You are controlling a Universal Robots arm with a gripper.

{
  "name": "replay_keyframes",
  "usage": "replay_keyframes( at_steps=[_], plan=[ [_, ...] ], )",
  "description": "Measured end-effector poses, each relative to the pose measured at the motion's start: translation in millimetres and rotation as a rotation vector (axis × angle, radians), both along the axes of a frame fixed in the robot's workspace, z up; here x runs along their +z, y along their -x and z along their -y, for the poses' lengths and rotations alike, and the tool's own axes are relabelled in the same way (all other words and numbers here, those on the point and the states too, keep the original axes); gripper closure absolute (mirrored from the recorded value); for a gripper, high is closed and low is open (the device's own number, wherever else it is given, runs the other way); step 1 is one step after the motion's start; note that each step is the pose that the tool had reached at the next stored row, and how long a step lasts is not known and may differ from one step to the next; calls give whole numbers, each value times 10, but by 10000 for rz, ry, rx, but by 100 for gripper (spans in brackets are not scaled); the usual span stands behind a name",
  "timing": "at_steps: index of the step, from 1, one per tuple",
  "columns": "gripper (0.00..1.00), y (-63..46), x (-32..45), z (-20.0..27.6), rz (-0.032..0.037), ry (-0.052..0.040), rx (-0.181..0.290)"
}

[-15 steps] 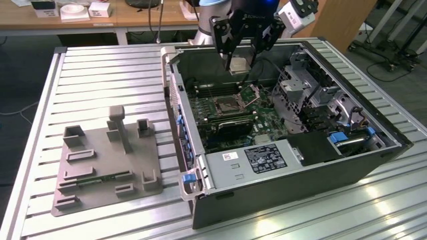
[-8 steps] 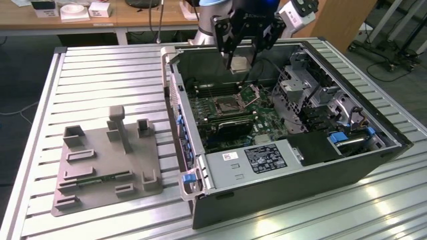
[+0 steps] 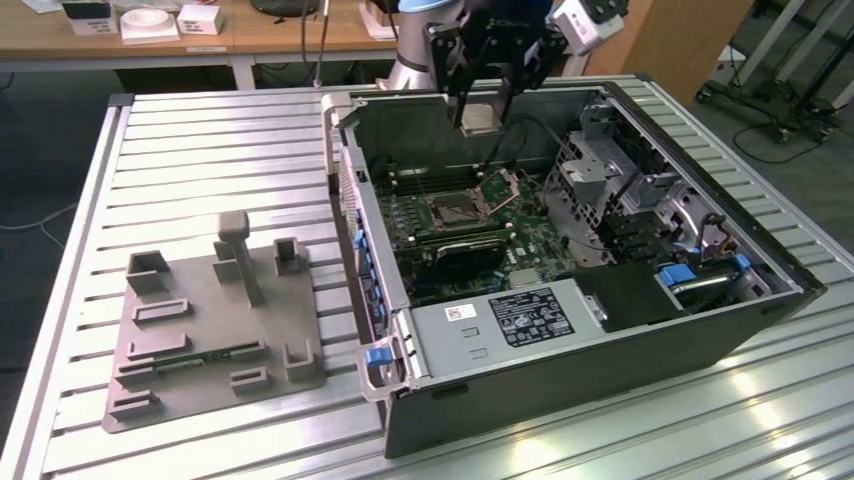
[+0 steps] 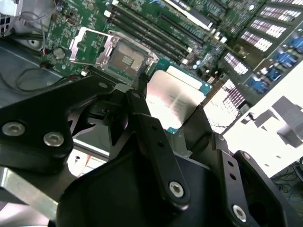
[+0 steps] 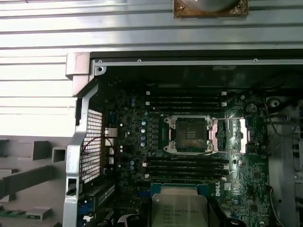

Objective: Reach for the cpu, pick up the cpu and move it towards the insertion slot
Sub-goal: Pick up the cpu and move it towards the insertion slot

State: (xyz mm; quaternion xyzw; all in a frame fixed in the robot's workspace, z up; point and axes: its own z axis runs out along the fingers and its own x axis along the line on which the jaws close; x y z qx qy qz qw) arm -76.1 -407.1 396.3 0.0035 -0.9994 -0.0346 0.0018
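On the exterior view's left, a grey fixture (image 3: 214,325) with upright posts is seen lying on the ribbed metal table (image 3: 200,150), close beside the open computer case (image 3: 574,280). The case's tall side wall (image 3: 350,200) stands between the fixture and the motherboard (image 3: 454,215). Within the case, the slot (image 3: 454,208) is found near the board's middle, its hinged plate (image 3: 505,186) raised and tilted just beside it on the exterior view's right; in the first wrist view the slot (image 5: 189,134) is flanked by long memory slots (image 5: 184,100). Above the slot, the gripper (image 3: 478,118) is seen closed on the cpu (image 3: 478,116), which is held clear of the board, near the case's rear wall. In the second wrist view the cpu (image 4: 177,101) is clasped at its edges by the black fingers (image 4: 151,127), with the slot (image 4: 124,59) beyond it. Open room is left over the socket. Further to the exterior view's right, a drive cage (image 3: 614,180) and loose cables (image 3: 707,240) crowd the case, and a power supply (image 3: 514,318) lies along the near edge.
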Motion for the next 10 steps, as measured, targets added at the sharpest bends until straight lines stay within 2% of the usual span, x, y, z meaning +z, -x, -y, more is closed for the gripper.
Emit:
replay_keyframes(
  at_steps=[10],
  plan=[
    [46, -75, -13, -130, 0, 0, 0]
  ],
)
